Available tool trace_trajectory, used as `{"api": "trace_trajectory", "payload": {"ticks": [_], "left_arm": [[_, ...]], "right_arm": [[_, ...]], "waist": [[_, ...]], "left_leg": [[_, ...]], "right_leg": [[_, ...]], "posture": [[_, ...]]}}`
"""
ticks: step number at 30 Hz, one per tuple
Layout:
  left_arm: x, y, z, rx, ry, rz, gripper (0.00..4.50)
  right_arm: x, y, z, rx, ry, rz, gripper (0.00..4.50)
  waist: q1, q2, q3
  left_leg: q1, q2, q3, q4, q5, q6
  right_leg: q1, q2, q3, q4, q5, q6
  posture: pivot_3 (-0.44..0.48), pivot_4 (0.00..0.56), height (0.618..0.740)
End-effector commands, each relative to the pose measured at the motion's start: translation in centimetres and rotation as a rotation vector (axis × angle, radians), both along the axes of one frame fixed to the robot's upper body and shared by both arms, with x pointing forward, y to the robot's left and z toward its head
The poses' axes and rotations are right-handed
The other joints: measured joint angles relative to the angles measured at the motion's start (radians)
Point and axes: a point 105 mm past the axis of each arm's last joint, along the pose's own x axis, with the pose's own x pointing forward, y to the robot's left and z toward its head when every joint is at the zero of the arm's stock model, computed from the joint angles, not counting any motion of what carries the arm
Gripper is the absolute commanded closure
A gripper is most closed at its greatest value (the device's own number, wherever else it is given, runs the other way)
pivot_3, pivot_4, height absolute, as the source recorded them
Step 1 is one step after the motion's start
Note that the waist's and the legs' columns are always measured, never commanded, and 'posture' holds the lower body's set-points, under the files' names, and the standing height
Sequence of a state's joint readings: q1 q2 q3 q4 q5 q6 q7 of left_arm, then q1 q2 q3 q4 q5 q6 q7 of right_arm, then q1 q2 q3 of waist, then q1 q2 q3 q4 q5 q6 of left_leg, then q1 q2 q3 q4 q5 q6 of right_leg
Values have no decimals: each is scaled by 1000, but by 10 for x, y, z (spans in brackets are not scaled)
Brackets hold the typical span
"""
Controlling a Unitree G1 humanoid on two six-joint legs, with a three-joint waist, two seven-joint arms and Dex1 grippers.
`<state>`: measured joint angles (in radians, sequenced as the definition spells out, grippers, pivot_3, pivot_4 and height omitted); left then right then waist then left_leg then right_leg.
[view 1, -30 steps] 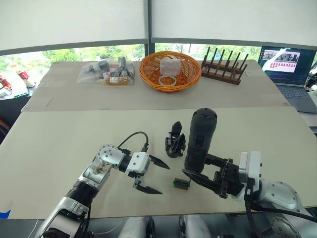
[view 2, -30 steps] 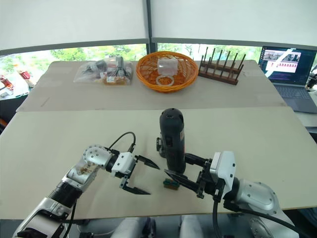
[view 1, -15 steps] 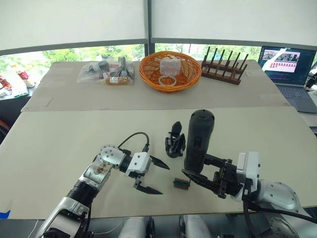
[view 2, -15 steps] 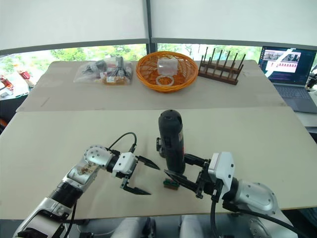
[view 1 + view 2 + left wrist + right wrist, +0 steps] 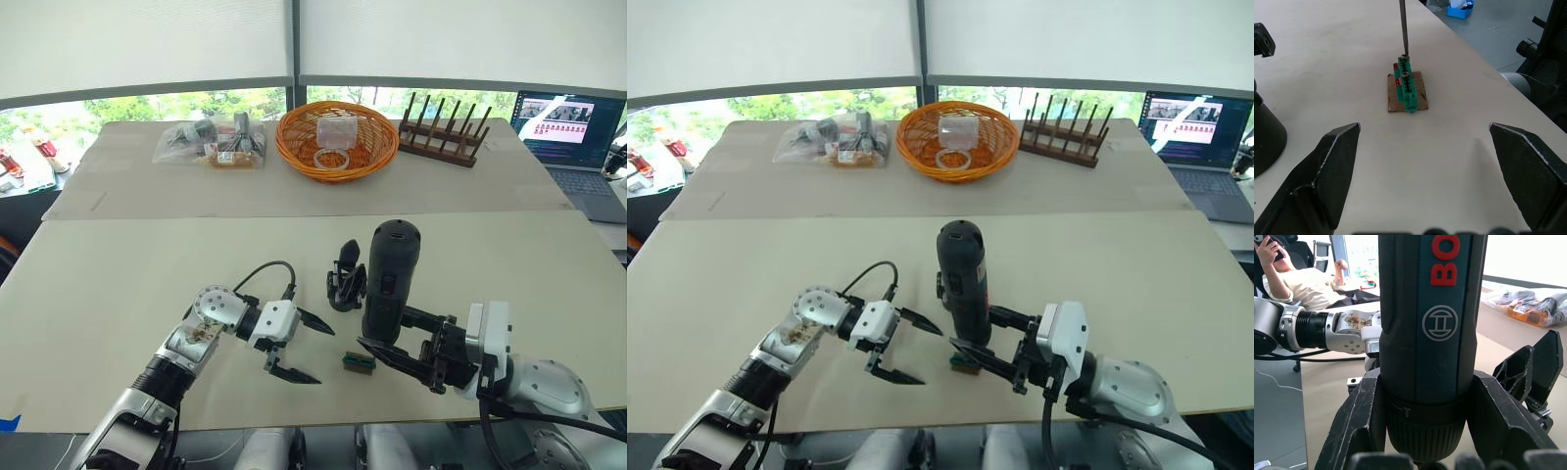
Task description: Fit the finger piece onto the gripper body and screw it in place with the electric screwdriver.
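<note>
Right gripper (image 5: pixel 397 345) clamps the electric screwdriver (image 5: pixel 389 276) upright, its bit tip touching the green block (image 5: pixel 1407 88) on the tabletop (image 5: pixel 118 274). Left gripper (image 5: pixel 299 348) hovers beside the block, spread wide. Just beyond the block stands the gripper body (image 5: pixel 345 277).

We see the electric screwdriver (image 5: pixel 389 279) has barely moved vs 1 s ago, w/ the right gripper (image 5: pixel 397 351) holding it in place. Its top now sits only a hair lower and closer to the gripper body (image 5: pixel 345 277). In the left wrist view, the bit tip rests on the green block (image 5: pixel 1406 86).
</note>
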<state>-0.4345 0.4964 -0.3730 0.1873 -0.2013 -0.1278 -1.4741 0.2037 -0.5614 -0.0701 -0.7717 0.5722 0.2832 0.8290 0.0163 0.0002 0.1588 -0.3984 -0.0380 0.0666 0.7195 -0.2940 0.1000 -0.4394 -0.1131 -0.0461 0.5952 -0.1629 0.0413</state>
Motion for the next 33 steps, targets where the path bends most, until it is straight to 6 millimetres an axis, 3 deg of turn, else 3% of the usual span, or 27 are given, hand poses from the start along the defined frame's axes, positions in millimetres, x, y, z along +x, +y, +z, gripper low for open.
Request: {"api": "trace_trajectory", "payload": {"ticks": [1,33], "left_arm": [[0,-3,9,-19,-35,-24,0],[2,-5,11,-31,-36,-13,0]], "right_arm": [[-4,0,17,28,-87,16,2608],[-11,5,7,25,-36,31,2608]], "waist": [[0,0,0],[1,0,0]], "left_leg": [[0,0,0,0,0,0],[0,0,0,0,0,0]], "right_leg": [[0,0,0,0,0,0],[0,0,0,0,0,0]], "posture": [[0,150,740],[0,150,740]]}}
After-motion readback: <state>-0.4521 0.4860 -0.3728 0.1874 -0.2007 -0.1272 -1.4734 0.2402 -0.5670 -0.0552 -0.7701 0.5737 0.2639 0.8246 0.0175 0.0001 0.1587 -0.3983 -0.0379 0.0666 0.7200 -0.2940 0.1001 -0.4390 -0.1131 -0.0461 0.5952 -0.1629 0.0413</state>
